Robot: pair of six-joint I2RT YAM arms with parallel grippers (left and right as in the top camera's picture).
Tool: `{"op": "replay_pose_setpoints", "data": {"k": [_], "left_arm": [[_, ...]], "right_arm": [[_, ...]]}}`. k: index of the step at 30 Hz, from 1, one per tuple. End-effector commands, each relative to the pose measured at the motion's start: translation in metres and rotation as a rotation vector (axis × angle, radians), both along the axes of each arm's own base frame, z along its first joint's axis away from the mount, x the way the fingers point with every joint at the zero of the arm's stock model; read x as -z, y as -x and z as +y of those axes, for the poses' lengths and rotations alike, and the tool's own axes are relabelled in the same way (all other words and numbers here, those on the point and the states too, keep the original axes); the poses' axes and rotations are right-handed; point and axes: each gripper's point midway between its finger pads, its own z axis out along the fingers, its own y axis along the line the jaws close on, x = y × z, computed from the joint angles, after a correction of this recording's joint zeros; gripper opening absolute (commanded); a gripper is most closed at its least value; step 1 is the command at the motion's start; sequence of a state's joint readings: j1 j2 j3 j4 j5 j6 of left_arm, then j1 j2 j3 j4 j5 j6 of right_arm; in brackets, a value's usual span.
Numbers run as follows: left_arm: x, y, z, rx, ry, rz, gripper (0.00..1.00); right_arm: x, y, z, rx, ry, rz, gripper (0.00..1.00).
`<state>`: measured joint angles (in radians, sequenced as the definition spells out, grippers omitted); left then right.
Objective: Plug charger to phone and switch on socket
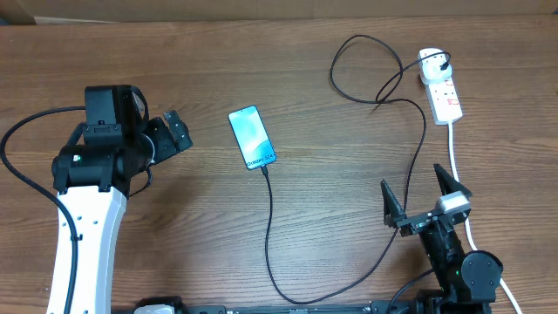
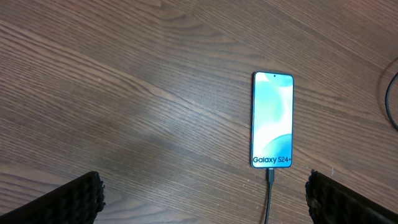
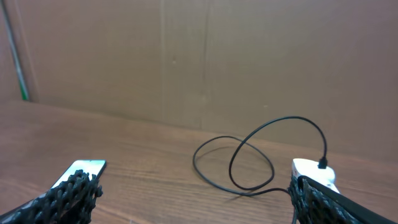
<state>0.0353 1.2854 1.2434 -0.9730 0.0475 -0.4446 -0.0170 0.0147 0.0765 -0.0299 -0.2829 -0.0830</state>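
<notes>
The phone (image 1: 252, 137) lies flat mid-table with a lit light-blue screen; it also shows in the left wrist view (image 2: 272, 119) and, partly hidden, in the right wrist view (image 3: 83, 168). The charger cable (image 1: 272, 235) has its connector tip in the phone's near end (image 2: 270, 176). It loops across the table (image 3: 249, 162) to its black plug in the white socket (image 1: 440, 87), also in the right wrist view (image 3: 314, 170). My left gripper (image 1: 172, 135) is open and empty, left of the phone. My right gripper (image 1: 422, 199) is open and empty, in front of the socket.
The socket's thick white cord (image 1: 457, 161) runs toward the front edge beside my right arm. A brown cardboard wall (image 3: 199, 56) stands at the back of the wooden table (image 1: 331, 174).
</notes>
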Motion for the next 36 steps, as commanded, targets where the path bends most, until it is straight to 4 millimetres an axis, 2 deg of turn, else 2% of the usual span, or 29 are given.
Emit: {"op": "replay_pose_setpoints", "data": {"k": [1,6,11,17,21,26,36], "left_arm": [[0.0,-0.001,0.002,0.002,-0.009,-0.002,0.99],[0.0,-0.001,0.002,0.002,-0.009,-0.002,1.0],[0.0,-0.001,0.002,0.002,-0.009,-0.002,1.0],[0.0,-0.001,0.002,0.003,-0.009,-0.002,1.0],[0.0,-0.001,0.002,0.002,-0.009,-0.002,1.0],[0.0,-0.001,0.002,0.002,-0.009,-0.002,1.0],[0.0,-0.001,0.002,0.002,-0.009,-0.002,1.0]], "right_arm": [[-0.003,-0.001,-0.006,0.036,-0.041,-0.011,1.0],[-0.005,-0.001,-0.007,0.038,-0.041,-0.029,1.0],[0.003,-0.004,-0.007,0.038,-0.041,-0.049,1.0],[0.003,-0.005,-0.009,0.051,-0.043,-0.047,1.0],[0.012,-0.006,-0.01,0.055,-0.054,-0.006,1.0],[0.04,-0.008,-0.014,0.08,-0.084,0.118,1.0],[0.043,-0.011,-0.031,0.18,-0.144,0.136,1.0]]}}
